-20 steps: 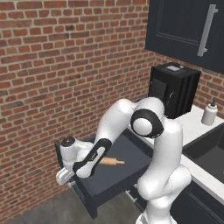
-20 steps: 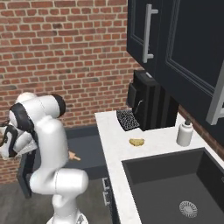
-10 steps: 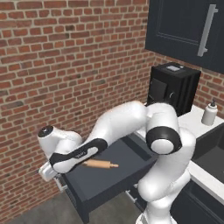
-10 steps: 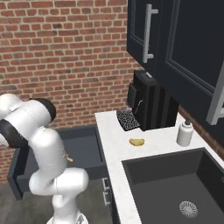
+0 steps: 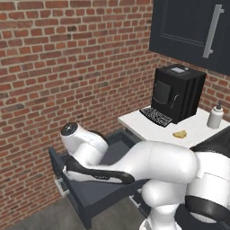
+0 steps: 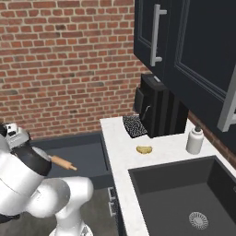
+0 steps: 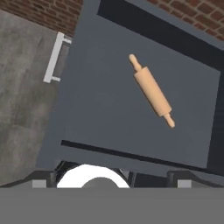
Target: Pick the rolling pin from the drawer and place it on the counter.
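Drawer (image 7: 109, 109) open; rolling pin (image 7: 152, 90) lies diagonal on floor, alone. Hand state: open, empty.

Tan rolling pin (image 7: 152, 90) lying diagonally in open dark drawer (image 7: 105, 109), white counter (image 6: 152, 161) beside.

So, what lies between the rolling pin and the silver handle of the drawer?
In the hand view, only bare dark floor of the drawer and its front wall lie between the rolling pin and the silver handle.
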